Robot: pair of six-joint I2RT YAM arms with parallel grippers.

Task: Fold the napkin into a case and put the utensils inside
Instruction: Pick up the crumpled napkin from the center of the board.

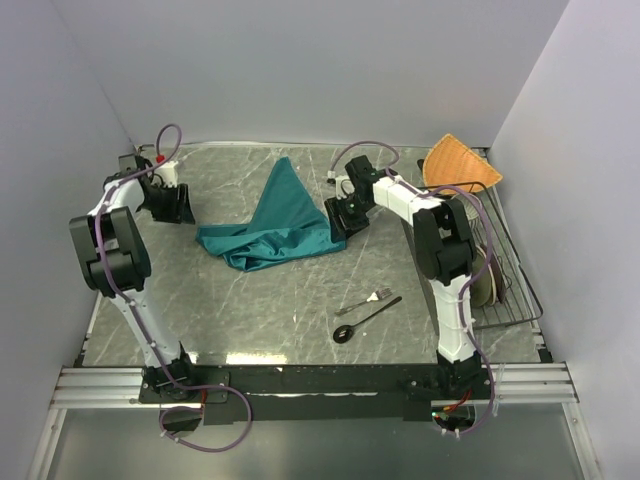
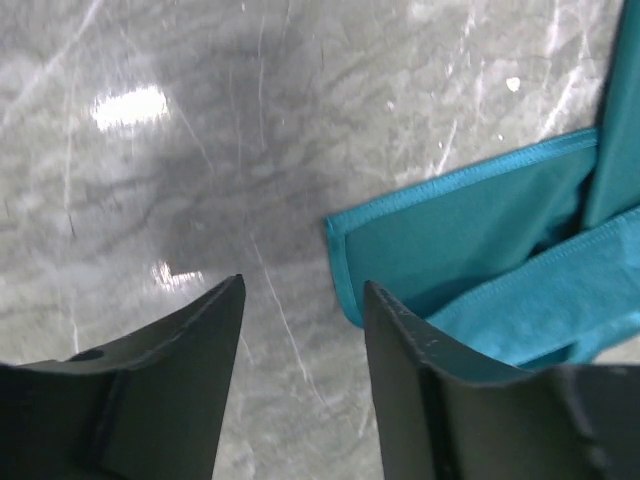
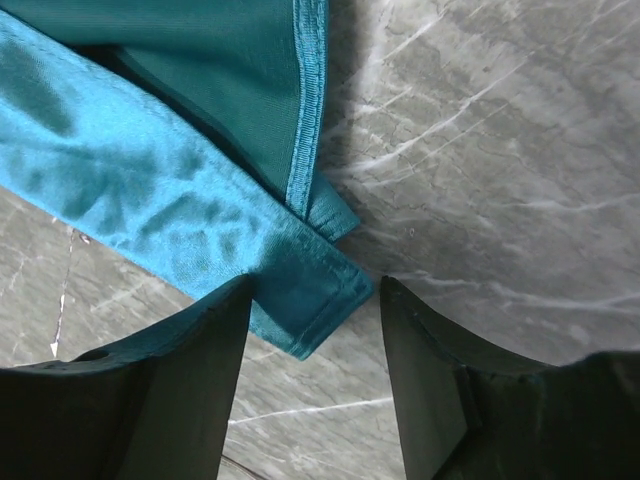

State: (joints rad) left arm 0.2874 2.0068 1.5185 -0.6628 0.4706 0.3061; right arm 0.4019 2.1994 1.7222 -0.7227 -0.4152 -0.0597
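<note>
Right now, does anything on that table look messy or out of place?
Yes, the teal napkin is rumpled: its folded layers overlap unevenly and one pointed flap juts toward the back. The fork and spoon lie loose on the table, apart from it. Nothing looks spilled or broken.

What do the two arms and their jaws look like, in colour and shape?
Both arms, left arm and right arm, have white links with bulky black joints. A purple cable loops along each. The jaws are matte black, broad and tapering toward the tips.
</note>
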